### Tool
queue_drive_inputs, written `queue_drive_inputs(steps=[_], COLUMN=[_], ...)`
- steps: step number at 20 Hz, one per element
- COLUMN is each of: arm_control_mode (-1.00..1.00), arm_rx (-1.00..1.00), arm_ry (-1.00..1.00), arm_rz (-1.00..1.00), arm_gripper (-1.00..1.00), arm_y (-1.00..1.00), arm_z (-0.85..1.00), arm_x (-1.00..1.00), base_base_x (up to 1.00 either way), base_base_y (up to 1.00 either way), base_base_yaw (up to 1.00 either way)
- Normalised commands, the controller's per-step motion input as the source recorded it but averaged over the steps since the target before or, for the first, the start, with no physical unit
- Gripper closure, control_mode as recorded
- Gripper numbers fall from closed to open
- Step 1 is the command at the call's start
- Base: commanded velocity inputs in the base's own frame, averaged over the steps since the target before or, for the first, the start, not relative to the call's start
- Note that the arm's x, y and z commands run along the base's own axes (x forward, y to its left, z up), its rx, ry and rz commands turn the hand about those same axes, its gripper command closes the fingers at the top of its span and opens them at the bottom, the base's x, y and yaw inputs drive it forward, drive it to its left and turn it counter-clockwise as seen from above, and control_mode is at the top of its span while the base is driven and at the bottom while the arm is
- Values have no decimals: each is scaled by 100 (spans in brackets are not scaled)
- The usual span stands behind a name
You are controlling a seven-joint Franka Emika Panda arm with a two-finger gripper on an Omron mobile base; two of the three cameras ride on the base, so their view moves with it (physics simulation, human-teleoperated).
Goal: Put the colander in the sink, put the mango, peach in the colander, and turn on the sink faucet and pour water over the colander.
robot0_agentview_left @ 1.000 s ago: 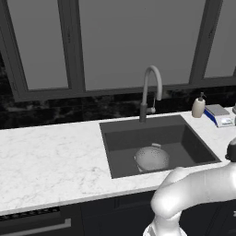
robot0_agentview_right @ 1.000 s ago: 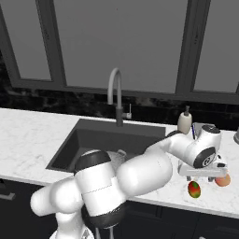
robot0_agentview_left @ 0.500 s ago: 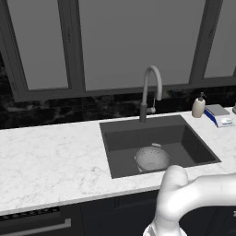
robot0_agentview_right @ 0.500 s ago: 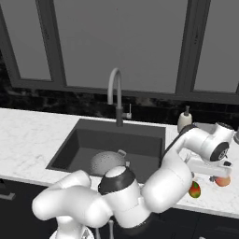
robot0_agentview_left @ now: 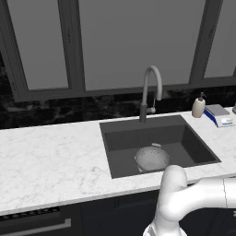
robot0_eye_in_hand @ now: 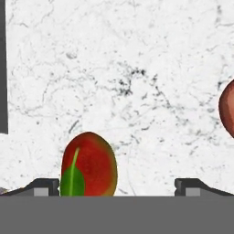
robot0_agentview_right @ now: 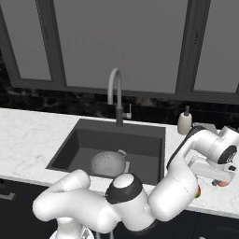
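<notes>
The round grey perforated metal colander (robot0_agentview_left: 151,158) sat inside the dark grey rectangular sink (robot0_agentview_left: 184,138), below the tall grey gooseneck faucet (robot0_agentview_left: 150,90). To the right, on the white marble counter (robot0_eye_in_hand: 119,68), the robot's two-finger gripper (robot0_eye_in_hand: 118,185) hovered with its fingers spread wide and the mango between them. The red-and-green mottled mango (robot0_eye_in_hand: 88,165) lay just beside one fingertip, with the pale orange-pink peach (robot0_eye_in_hand: 227,107) well apart from it.
</notes>
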Motion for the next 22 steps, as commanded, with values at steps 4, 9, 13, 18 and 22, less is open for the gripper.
queue_drive_inputs(steps=[4,9,13,18,22], arm_control_mode=[-100,-100,-100,-100,-100], arm_rx=[-3,-7,-10,-7,-3], arm_ry=[-18,-18,-7,1,0], arm_rz=[0,0,0,0,0], arm_gripper=[-100,-100,-100,-100,-100], arm_y=[21,27,18,1,-2], arm_z=[-22,-24,-18,-12,-14], arm_x=[-33,-24,1,29,17], base_base_x=[0,0,0,0,0], base_base_y=[0,0,0,0,0], base_base_yaw=[0,0,0,0,0])
